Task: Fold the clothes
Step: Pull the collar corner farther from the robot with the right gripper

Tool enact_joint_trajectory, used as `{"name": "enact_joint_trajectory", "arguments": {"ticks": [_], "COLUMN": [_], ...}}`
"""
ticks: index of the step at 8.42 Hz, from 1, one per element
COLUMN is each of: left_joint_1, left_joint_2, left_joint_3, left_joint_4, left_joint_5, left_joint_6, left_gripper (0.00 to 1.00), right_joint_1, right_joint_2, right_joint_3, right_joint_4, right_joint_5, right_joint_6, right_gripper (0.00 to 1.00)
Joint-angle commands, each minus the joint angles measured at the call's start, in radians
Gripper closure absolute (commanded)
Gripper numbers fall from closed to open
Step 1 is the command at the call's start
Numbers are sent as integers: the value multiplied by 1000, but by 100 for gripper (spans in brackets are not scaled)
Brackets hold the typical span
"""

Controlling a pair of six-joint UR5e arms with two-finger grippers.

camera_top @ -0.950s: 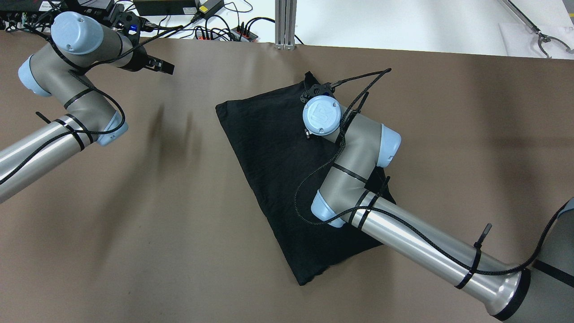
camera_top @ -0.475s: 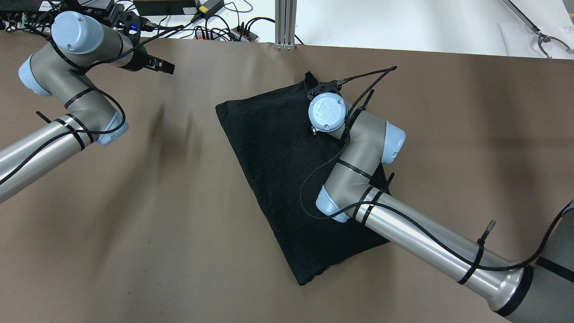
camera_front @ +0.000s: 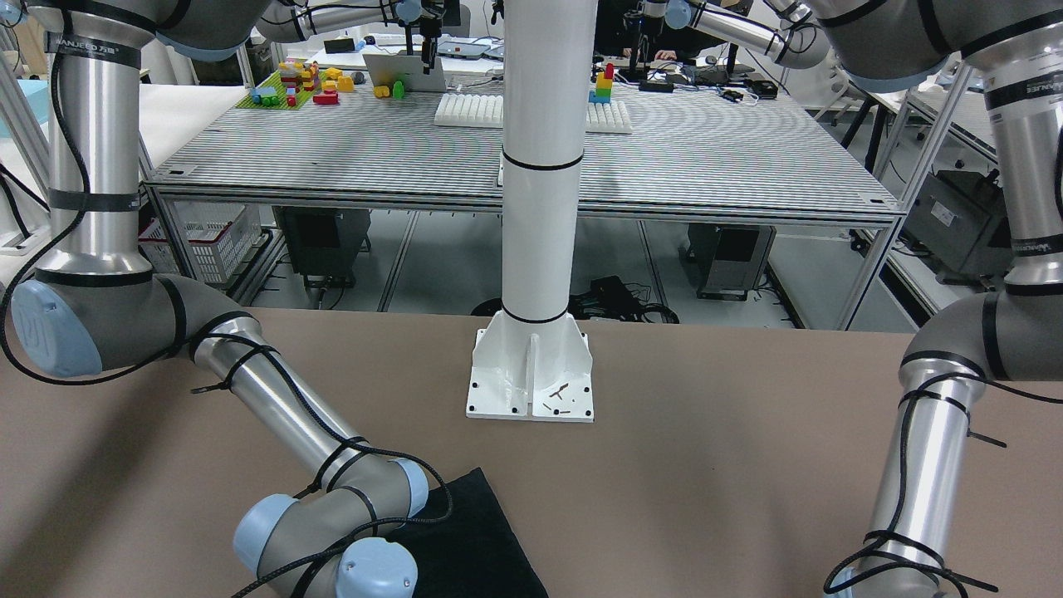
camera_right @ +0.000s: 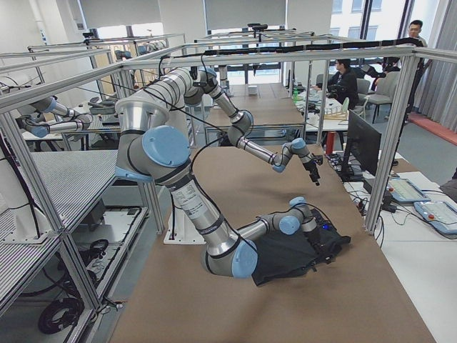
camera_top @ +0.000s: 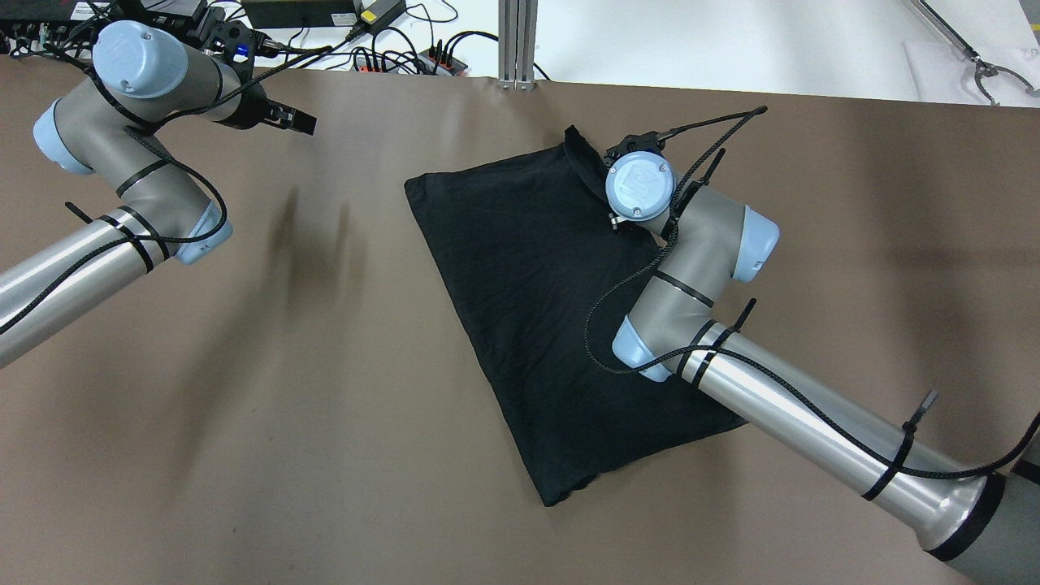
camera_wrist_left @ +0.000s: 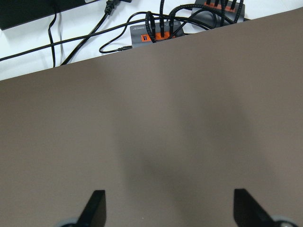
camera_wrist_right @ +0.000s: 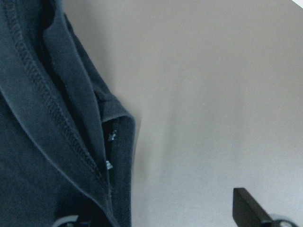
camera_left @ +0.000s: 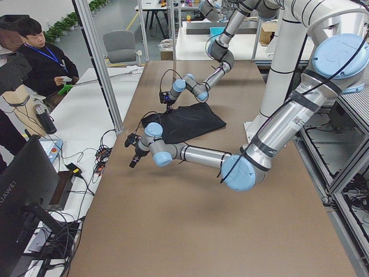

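The clothes are one black cloth lying flat and skewed on the brown table, also seen in the front view and the right wrist view. My right gripper hangs over the cloth's far right corner, where the hem is curled up. Its jaws are spread wide: one fingertip is over bare table, the other sits at the cloth's folded edge, mostly hidden by fabric. My left gripper hovers open over bare table at the far left, nothing between its fingertips.
Power strips and cables lie just past the table's far edge, beside an aluminium post. The white pillar's base plate stands at the robot's side of the table. A person sits beyond the far edge.
My right arm has swung to the right, and the cloth has slid right with it, its far corner curling up. The left arm has not moved.
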Motion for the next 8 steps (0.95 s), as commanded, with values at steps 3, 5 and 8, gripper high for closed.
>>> {"name": "enact_joint_trajectory", "arguments": {"ticks": [3,5,8], "left_joint_1": [0,0,0], "left_joint_2": [0,2,3], "left_joint_3": [0,0,0], "left_joint_4": [-4,-5,-12], "left_joint_5": [-12,-12,-14], "left_joint_6": [-1,-1,-3], "left_gripper": [5,5,5], "right_joint_1": [47,55,47], "right_joint_2": [-48,-35,38], "right_joint_3": [10,13,-8], "right_joint_4": [53,67,61], "right_joint_5": [5,9,11], "right_joint_6": [-19,-8,4], "right_gripper": [6,6,6]}}
